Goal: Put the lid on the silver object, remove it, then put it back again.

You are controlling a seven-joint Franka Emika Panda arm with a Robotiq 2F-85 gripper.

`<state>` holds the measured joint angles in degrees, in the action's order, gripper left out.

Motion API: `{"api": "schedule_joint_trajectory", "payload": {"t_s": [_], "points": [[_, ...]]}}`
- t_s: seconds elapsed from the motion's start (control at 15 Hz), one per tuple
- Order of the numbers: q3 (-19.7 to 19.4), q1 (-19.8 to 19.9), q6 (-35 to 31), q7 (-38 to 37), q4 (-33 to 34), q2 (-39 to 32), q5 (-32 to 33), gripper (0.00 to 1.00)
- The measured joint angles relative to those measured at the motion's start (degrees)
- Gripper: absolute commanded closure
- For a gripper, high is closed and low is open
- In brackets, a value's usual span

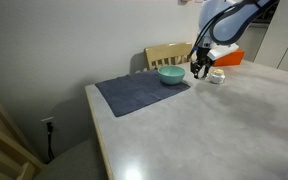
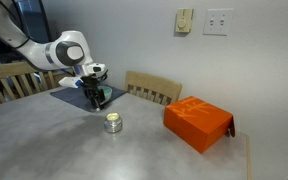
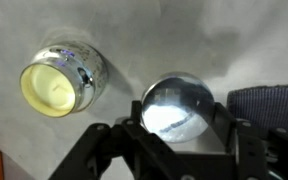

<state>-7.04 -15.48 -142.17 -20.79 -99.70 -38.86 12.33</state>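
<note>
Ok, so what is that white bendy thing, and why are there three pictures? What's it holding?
The white bendy thing is a robot arm that a person steers. Two pictures come from cameras standing around the table; the close-up comes from a camera on the arm's wrist. On the table are a dark mat, a teal bowl, an orange box and a little silver pot, open on top. The arm's two fingers are pinching the pot's shiny round lid, beside the pot, not on it yet.
</note>
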Motion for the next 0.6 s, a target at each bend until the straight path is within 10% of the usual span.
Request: {"api": "schedule_joint_trajectory", "payload": {"t_s": [0.6], "points": [[-1.68,1.29,-0.88,-2.68,-2.76,7.60,1.25,0.56]]}}
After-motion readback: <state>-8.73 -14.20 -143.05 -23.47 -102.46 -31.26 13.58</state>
